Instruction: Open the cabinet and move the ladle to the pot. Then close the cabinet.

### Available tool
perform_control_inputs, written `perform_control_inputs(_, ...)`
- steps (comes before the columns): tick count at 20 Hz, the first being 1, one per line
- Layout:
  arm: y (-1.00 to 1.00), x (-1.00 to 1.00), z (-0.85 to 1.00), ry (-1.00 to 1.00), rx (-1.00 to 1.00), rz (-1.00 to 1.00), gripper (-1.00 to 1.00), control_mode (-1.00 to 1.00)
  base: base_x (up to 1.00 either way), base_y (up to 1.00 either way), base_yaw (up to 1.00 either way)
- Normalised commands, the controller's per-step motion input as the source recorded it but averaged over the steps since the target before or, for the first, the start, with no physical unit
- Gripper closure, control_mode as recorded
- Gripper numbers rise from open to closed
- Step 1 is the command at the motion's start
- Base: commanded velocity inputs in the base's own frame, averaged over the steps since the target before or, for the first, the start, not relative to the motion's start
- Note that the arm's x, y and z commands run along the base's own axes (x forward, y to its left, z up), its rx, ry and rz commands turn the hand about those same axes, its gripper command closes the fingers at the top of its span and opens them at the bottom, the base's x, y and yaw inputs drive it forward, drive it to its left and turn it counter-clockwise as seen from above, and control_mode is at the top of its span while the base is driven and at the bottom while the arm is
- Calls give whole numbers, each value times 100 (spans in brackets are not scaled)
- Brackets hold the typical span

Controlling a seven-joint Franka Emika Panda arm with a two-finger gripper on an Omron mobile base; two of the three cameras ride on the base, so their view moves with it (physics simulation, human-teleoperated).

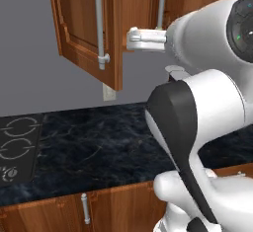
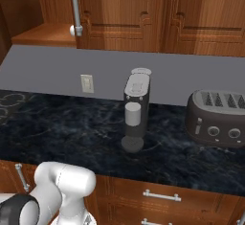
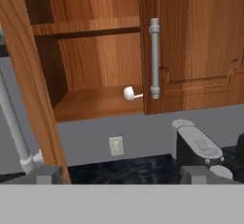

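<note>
The cabinet (image 3: 190,42) hangs above the counter with its left door (image 3: 26,80) swung out and its right door shut. Inside, on the bottom board (image 3: 90,104) under the wooden shelf (image 3: 86,26), the small whitish ladle (image 3: 130,93) lies close to the right door's edge. My gripper (image 3: 121,175) is open, its two fingertips (image 3: 47,174) wide apart with nothing between them. It hovers in front of and below the opening, just right of the open door's edge. In the left base view the gripper (image 1: 133,38) sits beside that door (image 1: 84,28). The pot is out of view.
A coffee machine (image 2: 135,109) and a toaster (image 2: 217,118) stand on the dark marble counter (image 2: 72,123). A wall outlet (image 2: 86,83) is below the cabinet. Stove burners (image 1: 17,142) lie at the counter's left end. The open door's silver handle (image 1: 100,23) juts into the room.
</note>
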Motion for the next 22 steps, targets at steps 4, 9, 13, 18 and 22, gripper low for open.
perform_control_inputs(4, -100, 42, -13, 0, 25, 7, -100, -100, 0, 0, 0)
perform_control_inputs(9, -100, 73, -20, 0, 7, 1, -100, -100, 0, 0, 0)
perform_control_inputs(13, -89, 88, -11, 0, 0, 0, -100, -100, 0, 0, 0)
perform_control_inputs(18, -40, 73, 0, 4, -3, 1, -100, -100, 0, 0, 0)
perform_control_inputs(22, 18, 42, 0, 8, -4, 4, -100, -100, 0, 0, 0)
